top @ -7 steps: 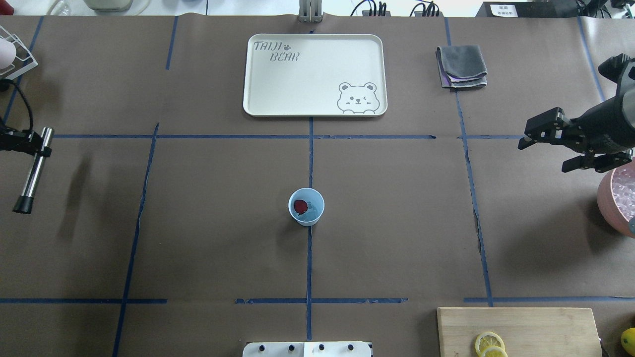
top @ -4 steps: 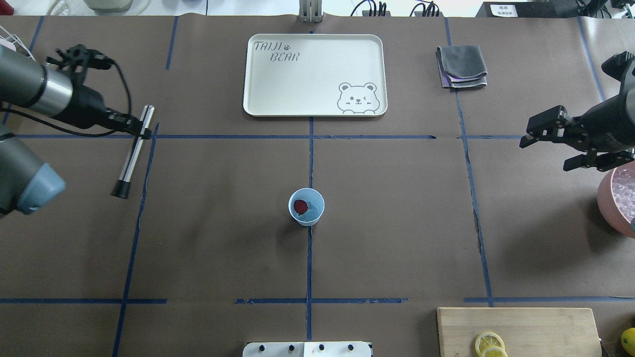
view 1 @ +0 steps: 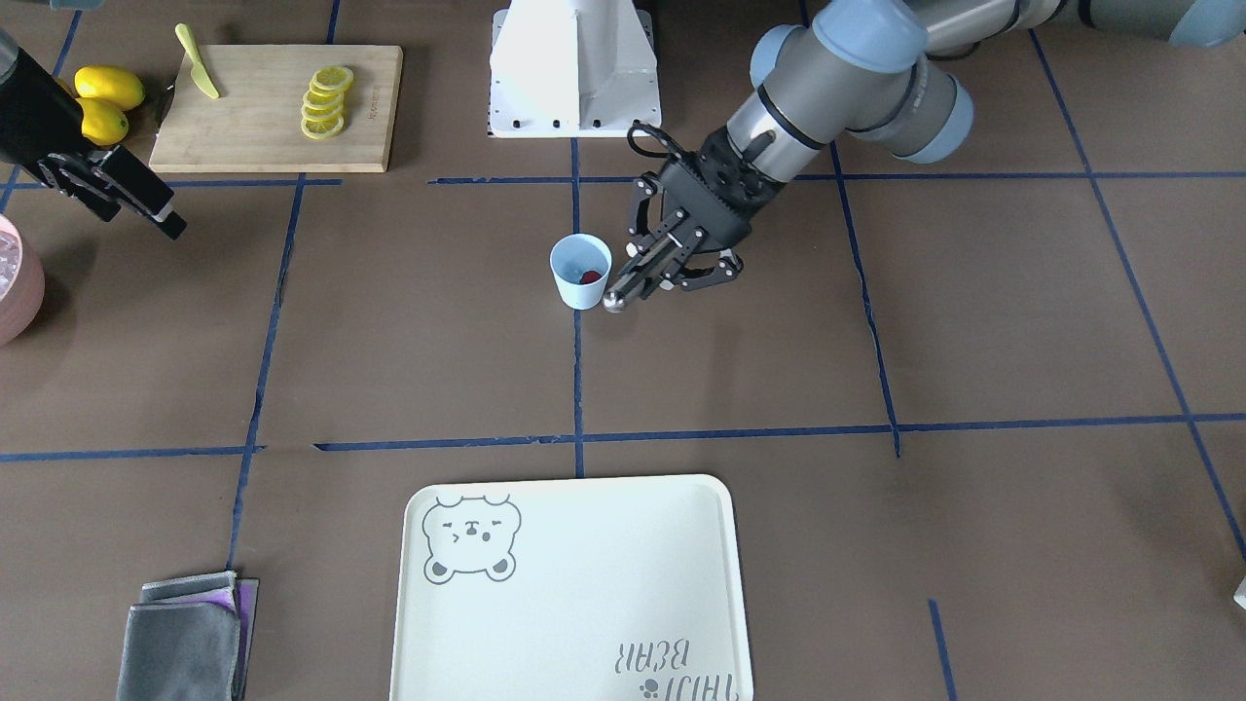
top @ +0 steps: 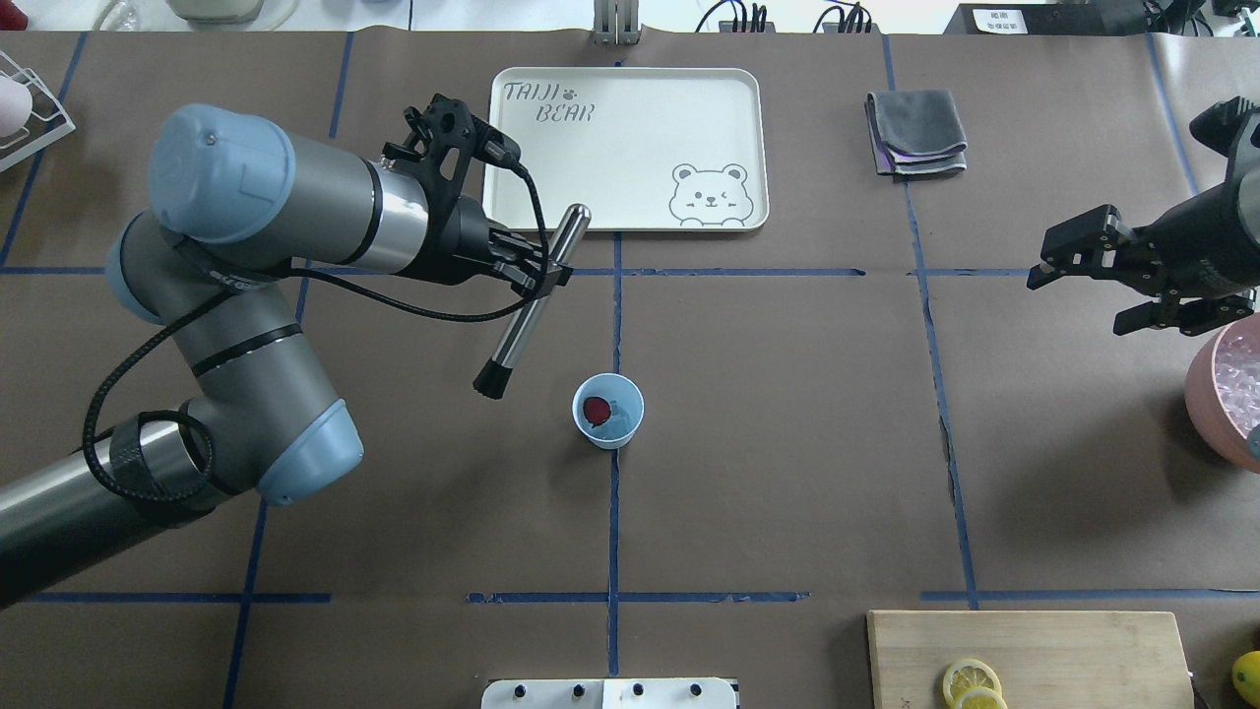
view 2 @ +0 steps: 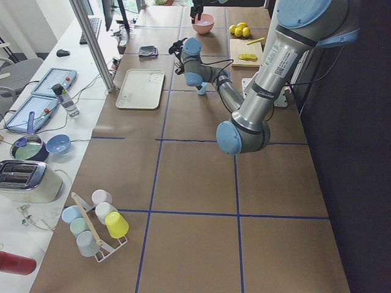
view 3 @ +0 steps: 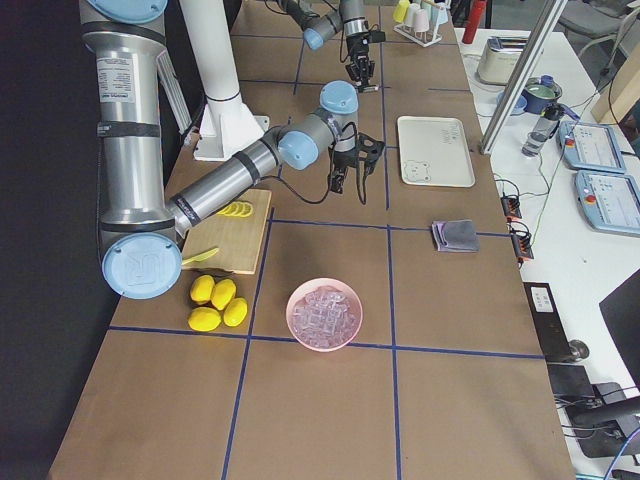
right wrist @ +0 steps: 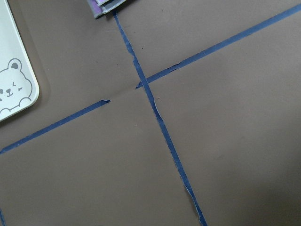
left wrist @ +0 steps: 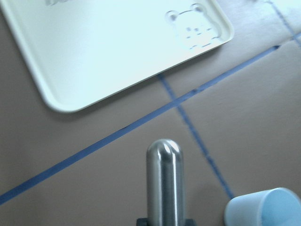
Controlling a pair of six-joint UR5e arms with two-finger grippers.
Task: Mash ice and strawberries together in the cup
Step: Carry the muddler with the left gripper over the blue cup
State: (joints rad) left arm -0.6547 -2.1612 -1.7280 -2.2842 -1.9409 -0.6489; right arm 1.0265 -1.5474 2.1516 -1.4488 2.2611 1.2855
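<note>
Brown table (top: 787, 443): left gripper (top: 539, 268) pinches muddler (top: 520, 327) near cup (top: 612, 442); right gripper (top: 1083, 303) spread beside pink bowl (top: 1206, 404).

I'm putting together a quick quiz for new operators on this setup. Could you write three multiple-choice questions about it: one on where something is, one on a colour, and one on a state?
1. Where does the cup stand?
A. on the tray
B. on the bare table
C. on the cutting board

2. What colour is the bowl holding ice?
A. pink
B. green
C. white

3. What state is the left tool in?
A. open and empty
B. shut on a metal rod
C. shut on the cup

Answers:
1 B: the cup sits on the brown paper, over a blue tape line.
2 A: the right side view shows its pink rim and wall.
3 B: it clamps the rod, whose dark end hangs beside the cup.
</note>
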